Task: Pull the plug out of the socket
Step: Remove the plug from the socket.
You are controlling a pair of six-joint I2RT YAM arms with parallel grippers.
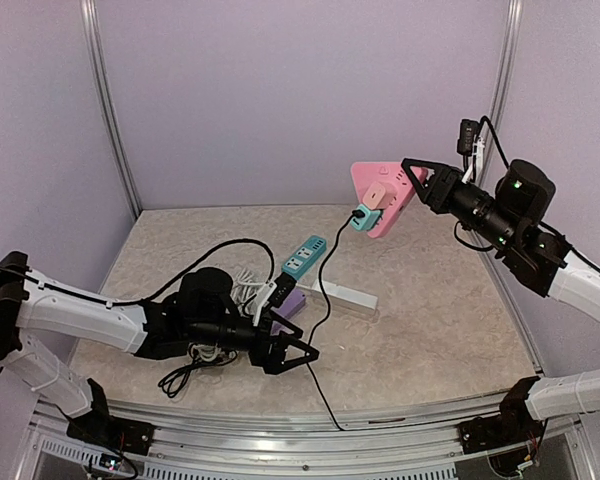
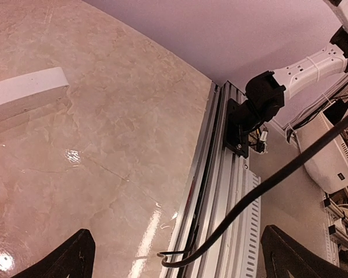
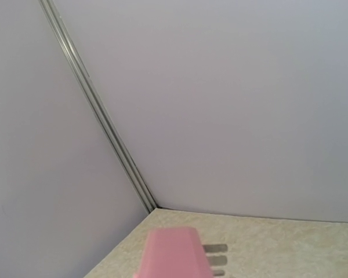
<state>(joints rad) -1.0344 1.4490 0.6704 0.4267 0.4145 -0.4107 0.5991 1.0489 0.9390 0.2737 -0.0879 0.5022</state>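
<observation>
- Right gripper [image 1: 417,187] is clamped on the pink socket block [image 1: 382,190] and holds it in the air, far right, well above the table [image 1: 430,300].
- The teal plug [image 1: 360,217] is seated in the block's lower left face. Its black cord [image 1: 325,290] drops to the table and runs off the near edge.
- Left gripper [image 1: 300,356] has its jaws wide open and empty, low over the table near centre, well apart from the plug.
- Handling, by my guess: the plug is a light, rigid plastic shell held by prong friction. It's small, so pinch the flat sides of the body, not the limp cord.
- The plug points left and down out of the block, and its long axis looks to follow that line, so pull straight along it.
</observation>
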